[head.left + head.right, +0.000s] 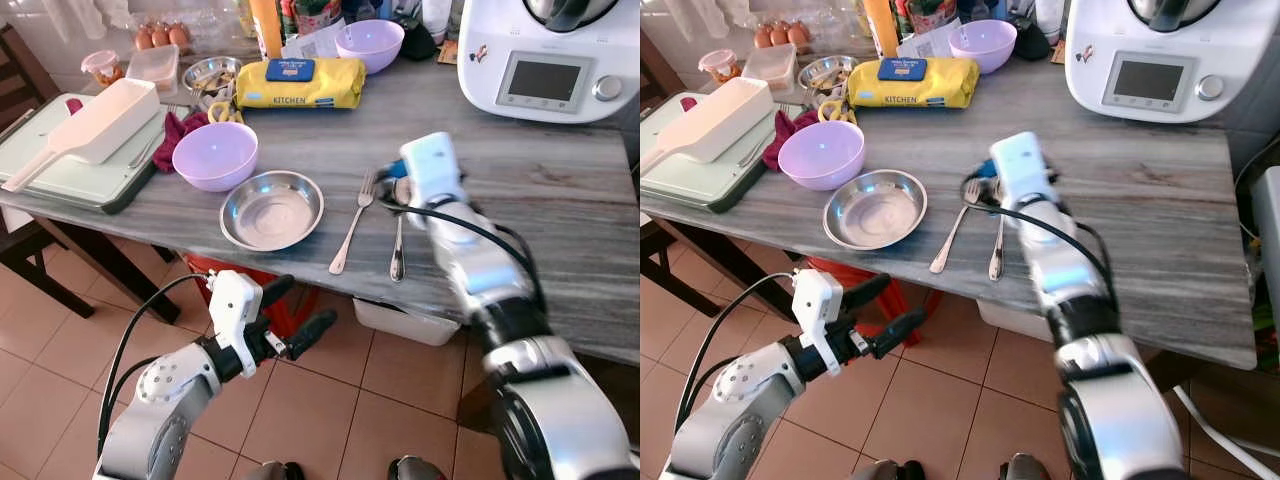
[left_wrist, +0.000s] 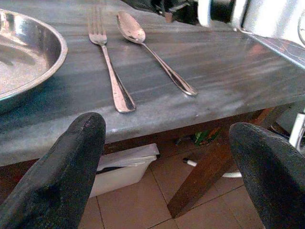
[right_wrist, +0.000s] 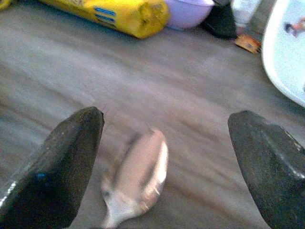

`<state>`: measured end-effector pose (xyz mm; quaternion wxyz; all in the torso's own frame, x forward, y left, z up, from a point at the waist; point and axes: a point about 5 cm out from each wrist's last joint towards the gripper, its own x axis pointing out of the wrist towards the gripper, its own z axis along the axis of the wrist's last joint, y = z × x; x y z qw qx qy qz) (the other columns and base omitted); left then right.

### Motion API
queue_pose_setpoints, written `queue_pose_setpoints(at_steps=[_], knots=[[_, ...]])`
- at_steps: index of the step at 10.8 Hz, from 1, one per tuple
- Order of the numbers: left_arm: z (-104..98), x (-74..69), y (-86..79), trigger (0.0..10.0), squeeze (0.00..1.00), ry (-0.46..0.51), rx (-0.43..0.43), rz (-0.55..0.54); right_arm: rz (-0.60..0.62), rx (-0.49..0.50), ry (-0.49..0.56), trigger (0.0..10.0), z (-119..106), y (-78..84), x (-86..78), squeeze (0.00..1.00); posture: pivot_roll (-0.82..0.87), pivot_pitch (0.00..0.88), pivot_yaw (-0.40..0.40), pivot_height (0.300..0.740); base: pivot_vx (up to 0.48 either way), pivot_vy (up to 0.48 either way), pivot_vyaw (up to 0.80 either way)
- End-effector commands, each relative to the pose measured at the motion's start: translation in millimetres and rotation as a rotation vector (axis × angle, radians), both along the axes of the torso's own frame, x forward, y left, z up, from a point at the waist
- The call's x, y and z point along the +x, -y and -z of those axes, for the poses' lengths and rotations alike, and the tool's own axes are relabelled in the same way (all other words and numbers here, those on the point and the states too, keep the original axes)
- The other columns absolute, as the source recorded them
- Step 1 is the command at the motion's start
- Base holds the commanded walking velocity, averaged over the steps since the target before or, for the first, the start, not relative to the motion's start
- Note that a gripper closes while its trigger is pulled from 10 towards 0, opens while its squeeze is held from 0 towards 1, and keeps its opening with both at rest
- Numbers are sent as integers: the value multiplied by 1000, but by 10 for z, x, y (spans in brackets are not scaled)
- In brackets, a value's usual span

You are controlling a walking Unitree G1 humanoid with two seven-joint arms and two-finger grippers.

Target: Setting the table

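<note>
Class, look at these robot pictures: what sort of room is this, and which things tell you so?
Most likely a home kitchen or dining corner: a grey wooden table carries a white cooking machine, eggs and a steel plate with fork and spoon.

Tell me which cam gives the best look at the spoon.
Left wrist view: the spoon lies whole and sharp on the table, right of the fork. Right wrist view catches just its bowl, blurred, between the right gripper's open fingers. In the eye views that arm covers the bowl, leaving the handle.
</note>
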<state>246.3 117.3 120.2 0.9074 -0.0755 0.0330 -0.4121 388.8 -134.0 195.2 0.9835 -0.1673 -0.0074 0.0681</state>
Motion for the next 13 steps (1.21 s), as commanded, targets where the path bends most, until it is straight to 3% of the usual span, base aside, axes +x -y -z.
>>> queue_pose_setpoints(at_steps=[1,4,8,13], knots=[[25,7,-24,10000,0,-6,20,-9,18,4,1,10000,4,34,-48,0,-57,155,125,740,0,0,0],[32,34,-14,10000,0,-5,18,-2,77,-1,-62,10000,211,219,-365,0,-70,154,132,740,0,0,0],[41,34,-16,10000,0,-2,17,2,168,-15,-106,10000,287,375,-613,0,-80,156,140,740,0,0,0],[45,20,-19,10000,0,-4,17,9,133,50,-202,10000,417,303,-638,0,-77,165,139,740,0,0,0]])
